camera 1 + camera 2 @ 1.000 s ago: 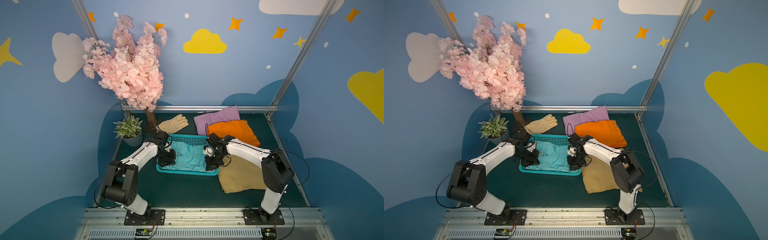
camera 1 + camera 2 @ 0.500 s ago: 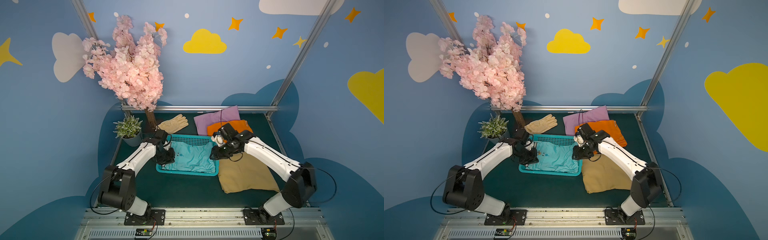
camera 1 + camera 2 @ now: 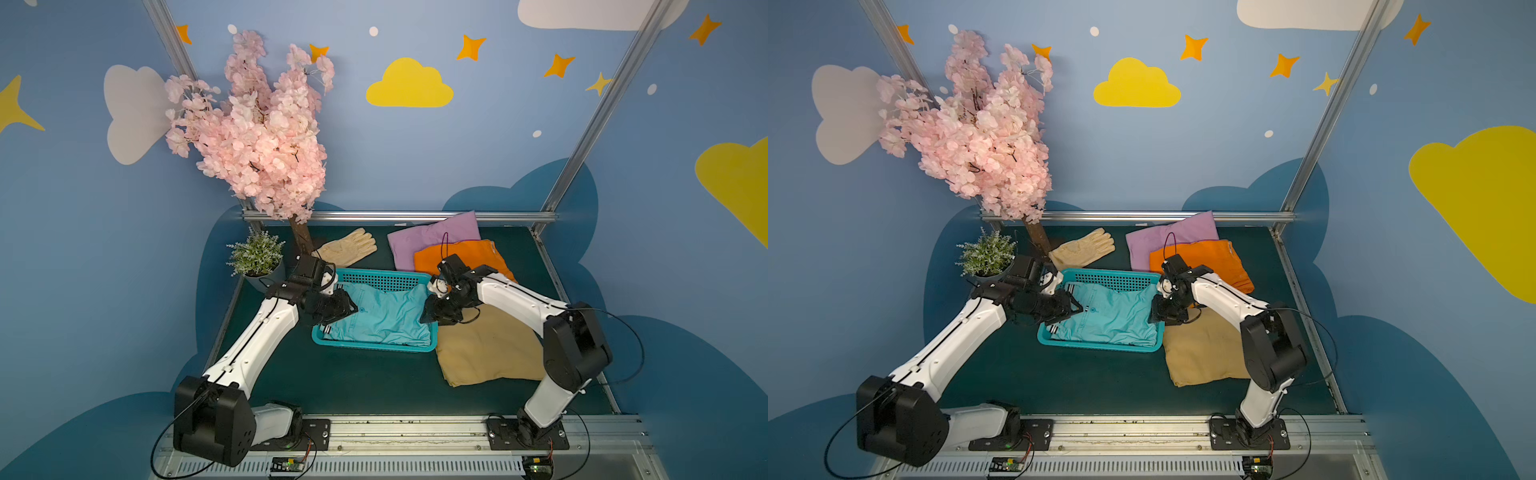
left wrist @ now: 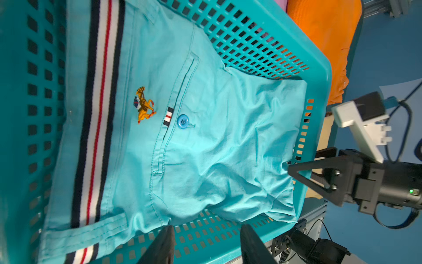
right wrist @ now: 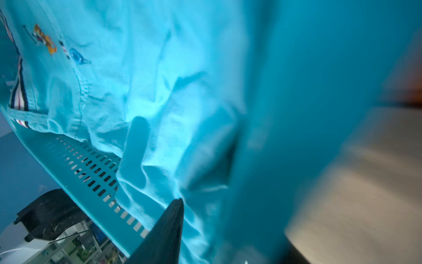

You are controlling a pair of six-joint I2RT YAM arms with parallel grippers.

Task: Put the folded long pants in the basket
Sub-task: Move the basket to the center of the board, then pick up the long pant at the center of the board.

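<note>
One pair, the turquoise pants [image 3: 382,320], lies flat in the basket [image 3: 386,280]; we see left gripper [image 4: 206,228] and right gripper [image 4: 301,161] jaws spread; tan pants [image 3: 486,353], orange pants [image 3: 469,255], lilac pants [image 3: 432,237] outside on table [image 3: 353,386]

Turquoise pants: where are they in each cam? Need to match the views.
Top view: turquoise pants mid-frame, lying in the basket.
Top view: turquoise pants slightly left of centre, in the basket.
Left wrist: pants fill most of the picture.
Right wrist: pants fill much of the picture, partly blurred.
Shared landmark: the basket's perforated wall.
</note>
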